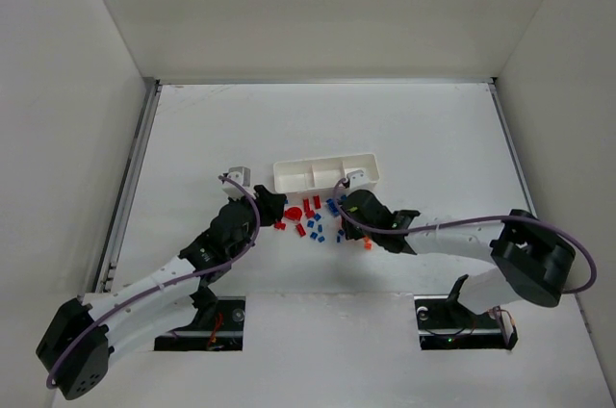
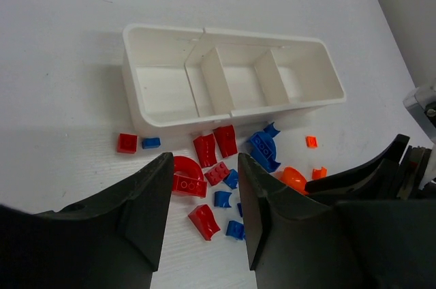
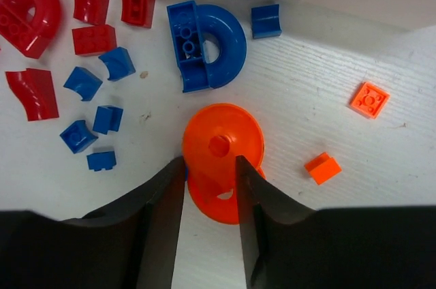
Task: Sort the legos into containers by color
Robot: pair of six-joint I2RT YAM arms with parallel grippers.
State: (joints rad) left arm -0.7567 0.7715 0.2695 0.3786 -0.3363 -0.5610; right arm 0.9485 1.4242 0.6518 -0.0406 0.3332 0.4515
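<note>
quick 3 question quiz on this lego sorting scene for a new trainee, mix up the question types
1. True or false: all three compartments of the tray are empty.
2. The round piece between the fingers of the right gripper is: A red, B blue, C orange.
3. In the right wrist view, how many orange bits show besides that round piece?

Key:
1. True.
2. C.
3. Two: a flat square and a small brick, both to its right.
</note>
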